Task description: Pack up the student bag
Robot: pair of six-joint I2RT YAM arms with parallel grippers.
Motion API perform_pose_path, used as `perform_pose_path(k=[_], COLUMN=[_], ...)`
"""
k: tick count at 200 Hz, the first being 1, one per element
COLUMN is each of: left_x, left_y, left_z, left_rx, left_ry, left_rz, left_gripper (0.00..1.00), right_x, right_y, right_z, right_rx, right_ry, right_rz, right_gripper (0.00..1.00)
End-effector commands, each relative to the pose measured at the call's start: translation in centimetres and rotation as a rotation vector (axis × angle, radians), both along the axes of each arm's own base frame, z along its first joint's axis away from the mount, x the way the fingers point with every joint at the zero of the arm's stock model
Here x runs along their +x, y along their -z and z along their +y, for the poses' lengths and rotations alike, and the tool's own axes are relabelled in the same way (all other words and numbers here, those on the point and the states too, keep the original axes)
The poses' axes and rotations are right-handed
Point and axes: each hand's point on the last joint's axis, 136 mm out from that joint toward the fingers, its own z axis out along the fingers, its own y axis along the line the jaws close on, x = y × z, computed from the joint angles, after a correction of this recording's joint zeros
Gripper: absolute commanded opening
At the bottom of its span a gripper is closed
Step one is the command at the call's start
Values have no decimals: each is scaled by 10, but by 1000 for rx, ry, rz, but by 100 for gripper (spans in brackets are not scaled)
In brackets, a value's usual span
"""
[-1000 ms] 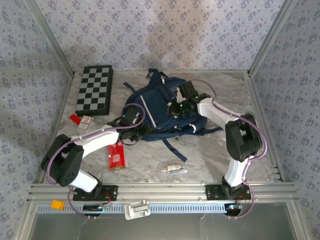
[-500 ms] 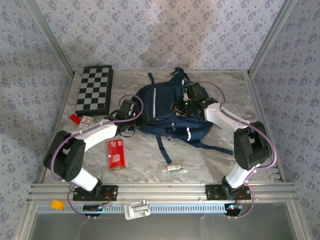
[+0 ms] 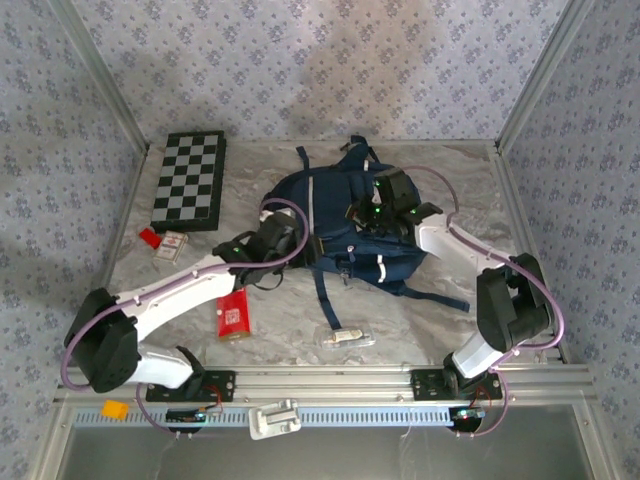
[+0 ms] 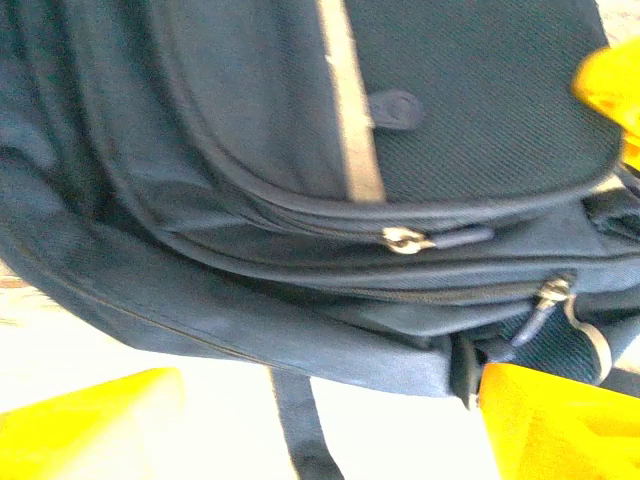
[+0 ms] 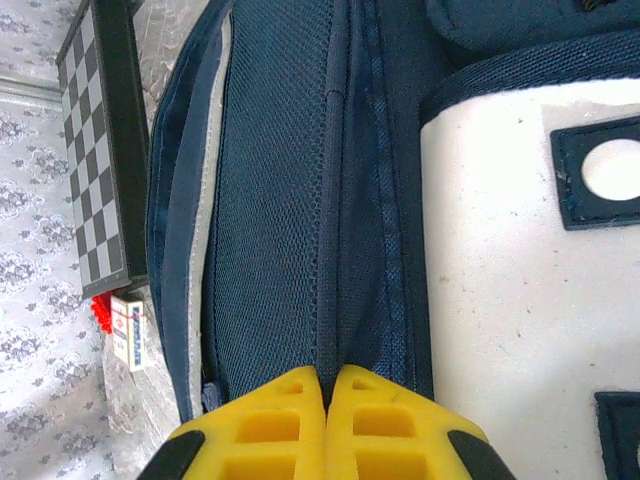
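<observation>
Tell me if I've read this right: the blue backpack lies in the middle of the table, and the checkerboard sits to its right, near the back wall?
Not quite. The checkerboard sits to the left of the backpack, not to its right, as the top external view shows. The rest holds: the backpack lies in the middle of the table, and the board is near the back wall.
</observation>
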Motion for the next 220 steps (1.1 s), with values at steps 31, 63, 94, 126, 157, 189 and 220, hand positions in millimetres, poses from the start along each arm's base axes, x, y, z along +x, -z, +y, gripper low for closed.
perform_pose_path(k=[31, 63, 94, 126, 157, 189, 220], left_x=[1, 5, 2, 1, 11, 13, 14], left_y=[-8, -8, -3, 1, 15, 27, 30], left_z=[-34, -56, -75, -85, -77, -67, -58], left_rx=[80, 62, 100, 123, 218, 265, 286], left_ry=[6, 20, 22, 5, -84, -147, -171], left_rz=[-38, -73, -85, -103, -78, -65, -59], left_gripper=[82, 87, 92, 99, 100, 96, 85], right_x=[14, 15, 15, 18, 19, 23, 27], right_y=[-66, -69, -70, -70, -72, -72, -73], right_z=[0, 0, 0, 0, 0, -3, -5], right_rx=[127, 153, 160, 180, 200, 217, 231], right_ry=[70, 94, 107, 121, 127, 146, 157], right_rz=[-181, -180, -181, -180, -179, -176, -171], right_gripper=[0, 0, 0, 0, 0, 0, 0])
